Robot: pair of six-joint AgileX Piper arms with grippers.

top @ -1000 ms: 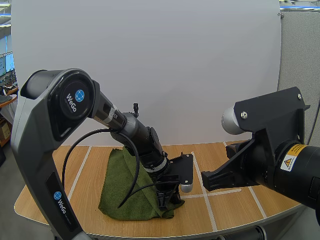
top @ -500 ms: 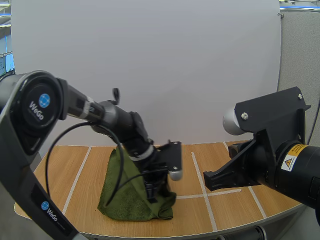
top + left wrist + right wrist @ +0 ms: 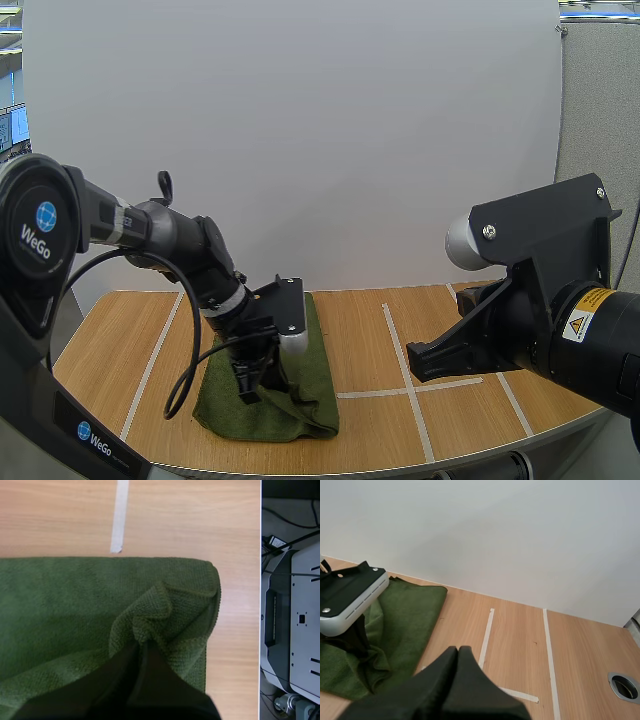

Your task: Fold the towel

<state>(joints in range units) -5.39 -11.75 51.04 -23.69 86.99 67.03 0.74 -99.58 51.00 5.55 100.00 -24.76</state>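
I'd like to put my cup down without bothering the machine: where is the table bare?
Bare wood lies between the towel and the tape line beside it, and on the table at the towel's other side. The towel is crowded: the left claw pinches a fold. The right claw hangs shut near the tape.

Towel (image 3: 65, 605) is dark olive green all over, one plain colour, with a fine nubby weave and no print or stripe. Table (image 3: 190, 515) is light tan wood grain, crossed by white tape lines (image 3: 119, 515). My left gripper (image 3: 141, 646) and my right gripper (image 3: 457, 651) are both plain matt black.
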